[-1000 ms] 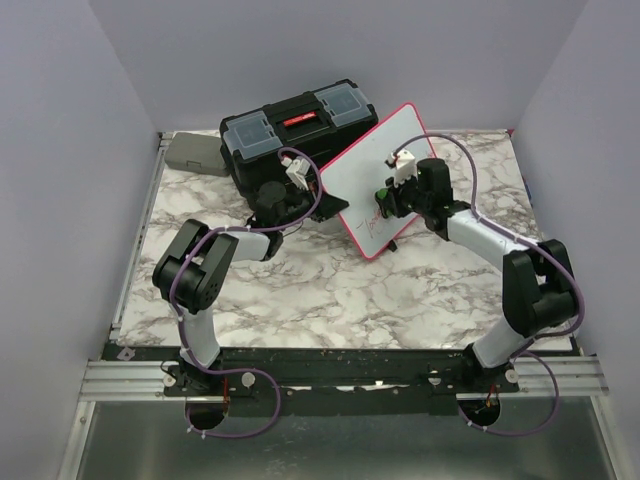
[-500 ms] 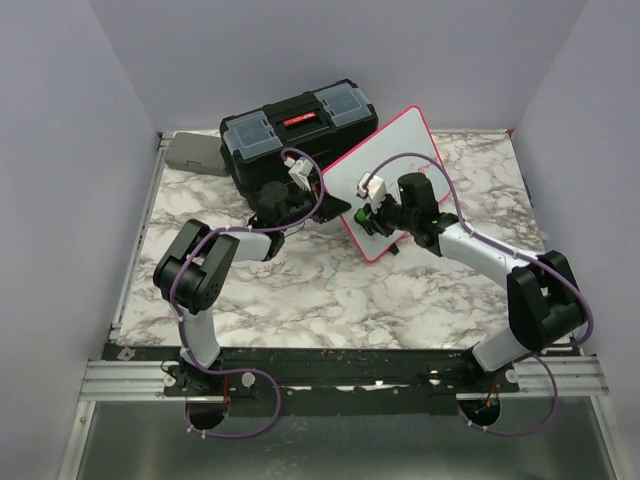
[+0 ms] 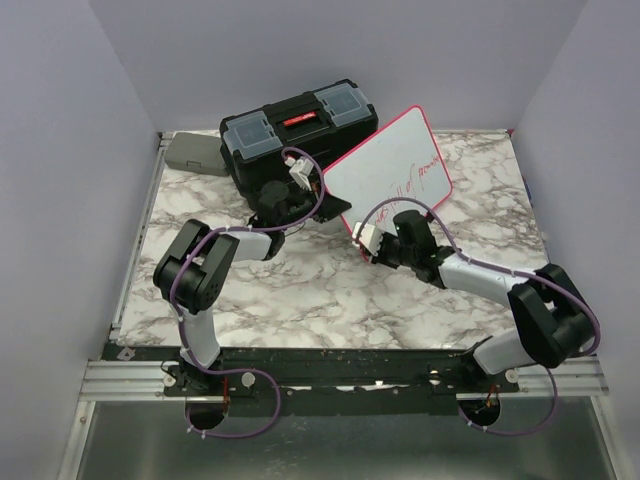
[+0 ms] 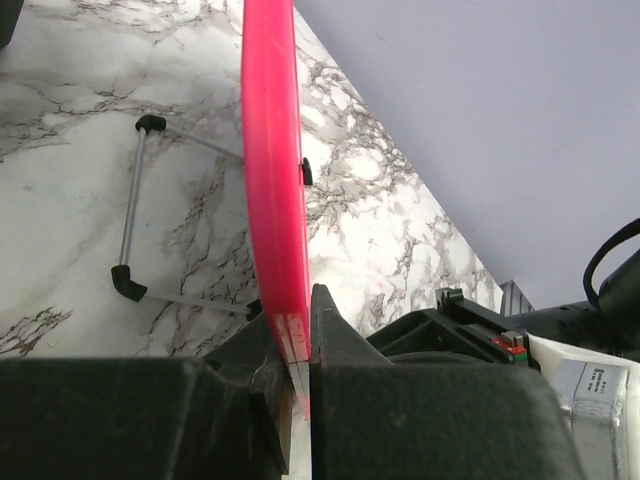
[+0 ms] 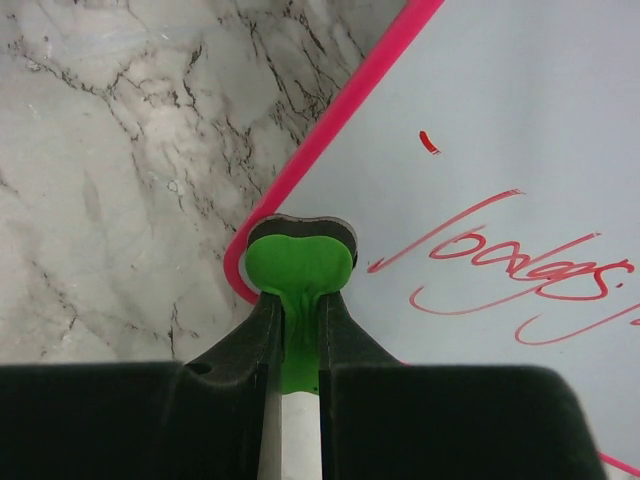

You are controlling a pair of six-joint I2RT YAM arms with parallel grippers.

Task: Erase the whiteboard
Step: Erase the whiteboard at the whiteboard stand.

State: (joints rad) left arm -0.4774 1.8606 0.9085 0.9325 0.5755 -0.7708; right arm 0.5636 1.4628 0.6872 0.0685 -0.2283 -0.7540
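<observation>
We see the board (image 3: 385, 165) standing tilted at the middle-back of the table (image 3: 290, 290), its face toward the right arm. The left gripper (image 4: 290, 325) is clamped narrow on the pink frame at the board's left edge. The right gripper (image 5: 298, 330) is closed on a green-headed eraser (image 5: 298, 262), whose pad sits at the board's lower rounded corner, on or just off the frame; we cannot tell whether it touches. The red writing (image 5: 505, 268) lies up and to the right of the pad, close beside it and not yet erased. Our chief worry is that the board is held by one edge only. We judge that a firm press far from that clamp could swing it in the jaws, or tip it back on its wire stand (image 4: 133, 225). The pad could also catch on the raised frame as it enters the white face, or skid off the corner onto the table. The eraser's thin stem might twist between the fingers under side load. Just behind the board is the black toolbox (image 3: 298, 130), close enough to be bumped if the board is pushed back. A grey box (image 3: 193, 153) lies at the far left corner, out of the way. Nothing lies between the pad and the writing.
</observation>
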